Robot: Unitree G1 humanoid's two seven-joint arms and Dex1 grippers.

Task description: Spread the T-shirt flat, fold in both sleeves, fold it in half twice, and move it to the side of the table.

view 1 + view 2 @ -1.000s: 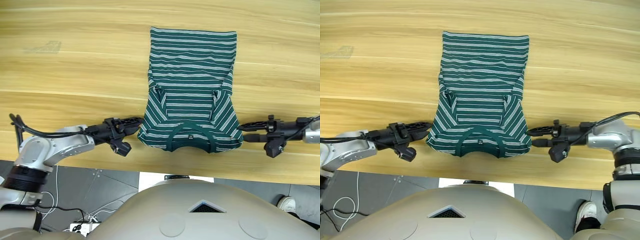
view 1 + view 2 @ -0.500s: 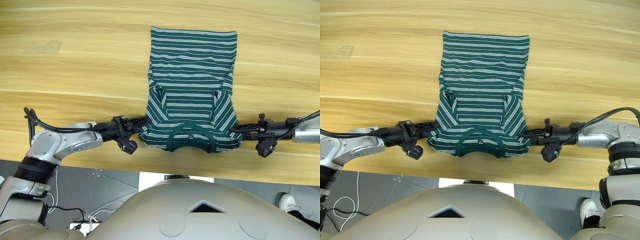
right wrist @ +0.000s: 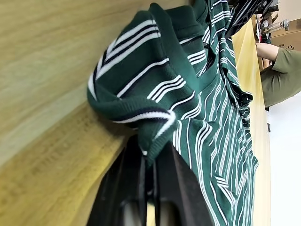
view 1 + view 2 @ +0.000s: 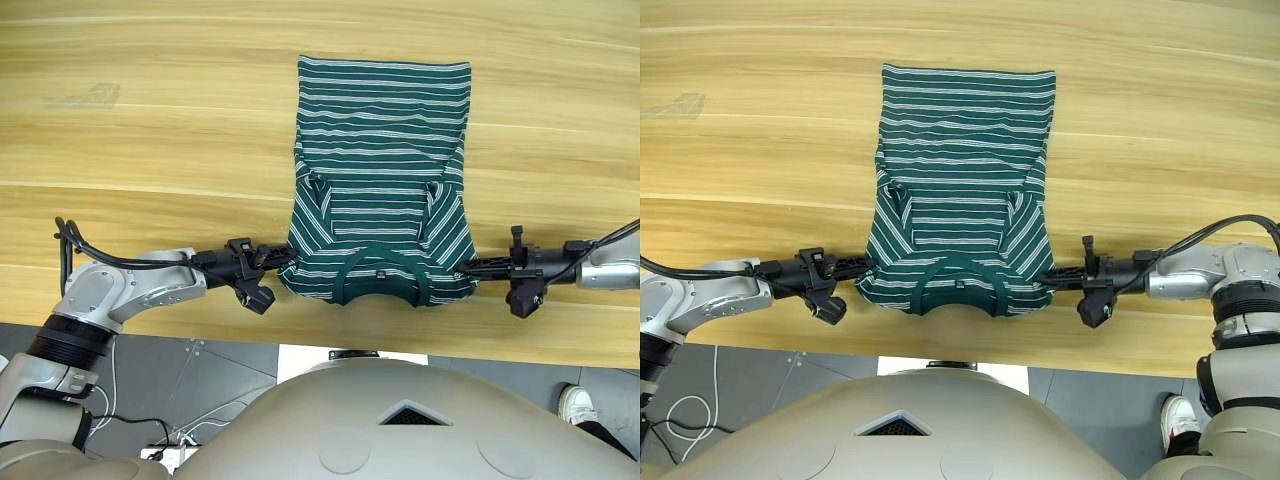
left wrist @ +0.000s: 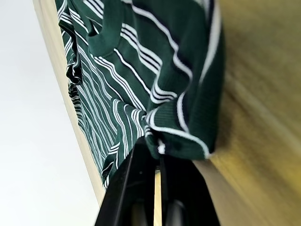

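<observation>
The dark green T-shirt [image 4: 385, 160] with white stripes lies on the wooden table [image 4: 150, 140], sleeves folded inward and collar toward me. My left gripper [image 4: 283, 258] is at the shirt's near left shoulder corner. In the left wrist view its fingers [image 5: 136, 179] are pinched on the folded edge of the cloth [image 5: 178, 136]. My right gripper [image 4: 468, 267] is at the near right shoulder corner. The right wrist view has its fingers [image 3: 131, 179] closed on the hem of the cloth [image 3: 141, 103]. Both arms reach in low from the sides, slanting down toward the tabletop.
The shirt's collar end sits close to the table's front edge [image 4: 150, 310], with grey floor and cables [image 4: 150, 430] below it. Bare wood lies to the left [image 4: 120, 200], right [image 4: 560, 150] and beyond the shirt.
Both grippers have slid inward along the table from just outside the shirt to its shoulder corners and closed on the fabric. The shirt has barely shifted.
</observation>
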